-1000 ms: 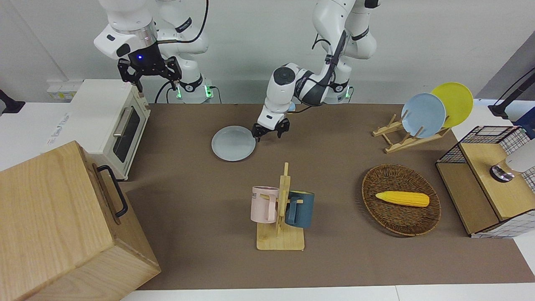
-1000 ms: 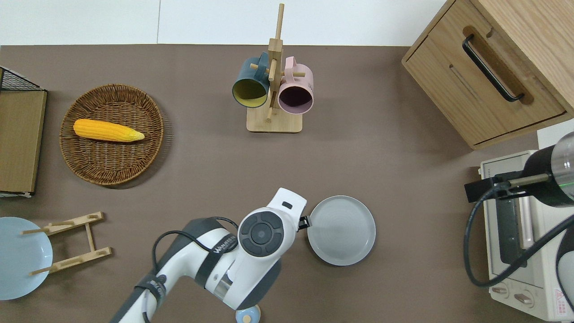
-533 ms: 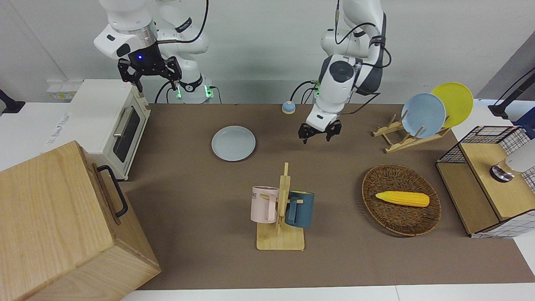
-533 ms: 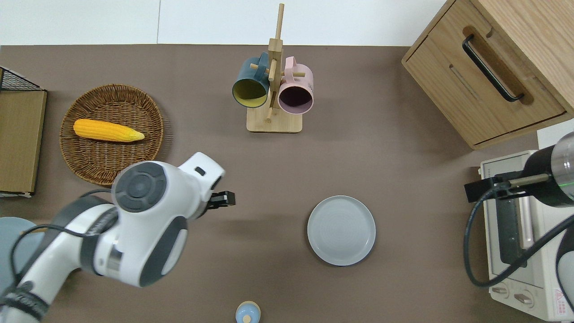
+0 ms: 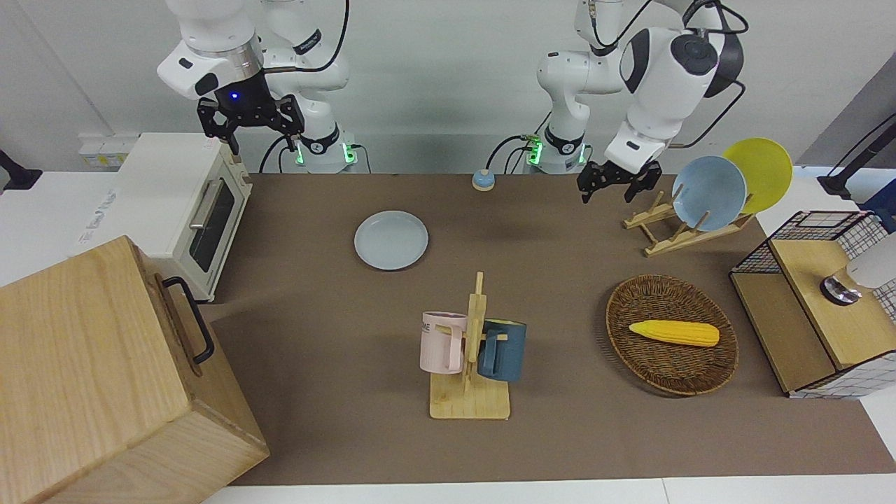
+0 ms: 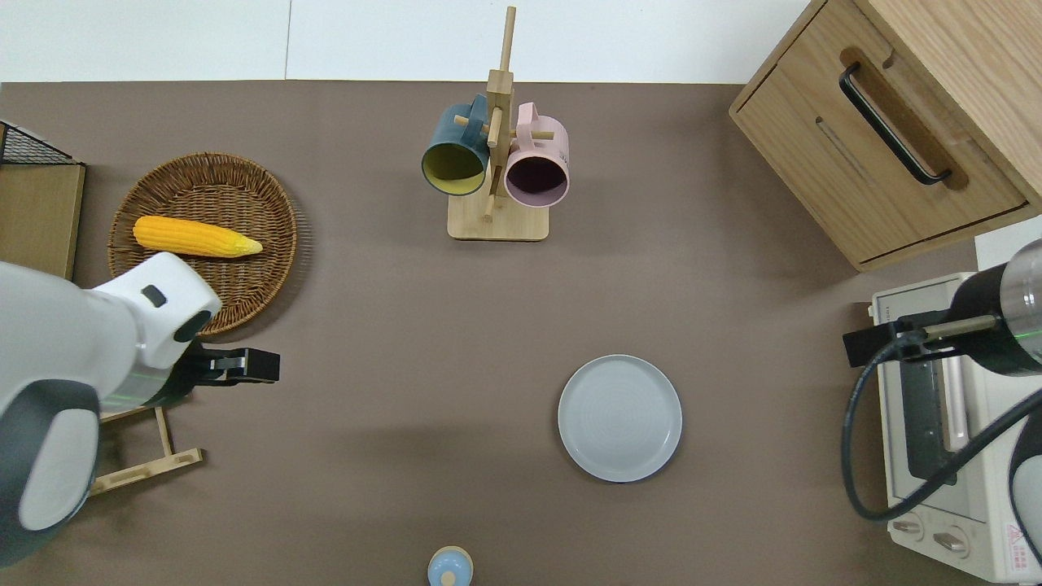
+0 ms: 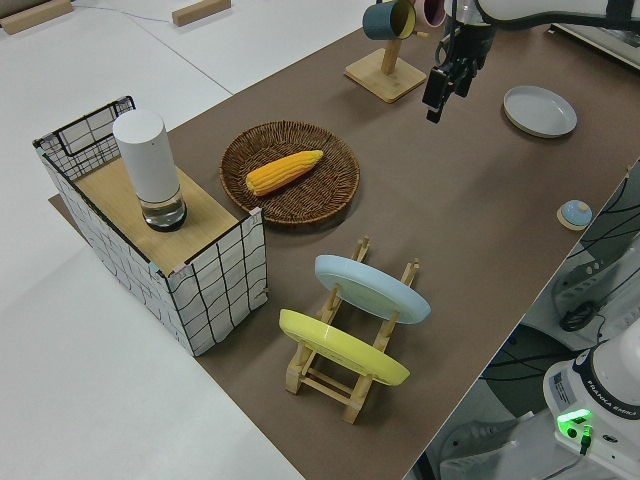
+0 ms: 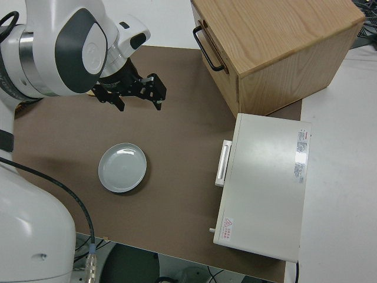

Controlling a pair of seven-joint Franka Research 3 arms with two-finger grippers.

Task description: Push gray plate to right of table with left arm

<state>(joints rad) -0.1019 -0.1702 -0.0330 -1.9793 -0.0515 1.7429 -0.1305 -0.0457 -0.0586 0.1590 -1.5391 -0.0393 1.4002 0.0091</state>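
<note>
The gray plate [image 5: 390,240] lies flat on the brown table [image 5: 336,308], nearer to the robots than the mug rack and toward the right arm's end; it also shows in the overhead view [image 6: 619,417] and both side views [image 7: 540,110] [image 8: 122,167]. My left gripper [image 5: 616,187] is open, empty and raised. In the overhead view [image 6: 254,365] it hangs over bare mat between the wicker basket and the plate rack, well away from the plate. My right gripper [image 5: 253,136] is open and parked.
A mug rack [image 5: 469,353] with a pink and a dark blue mug stands mid-table. A wicker basket [image 5: 668,381] holds a corn cob [image 5: 673,333]. A wooden rack [image 5: 682,231] holds a sky-blue and a yellow plate. Toaster oven [image 5: 178,203], wooden cabinet [image 5: 91,378], wire crate [image 5: 815,308].
My left arm has drawn back from the plate's edge, risen and swung toward its own end of the table. The gray plate has stayed where it was. The right arm has not moved.
</note>
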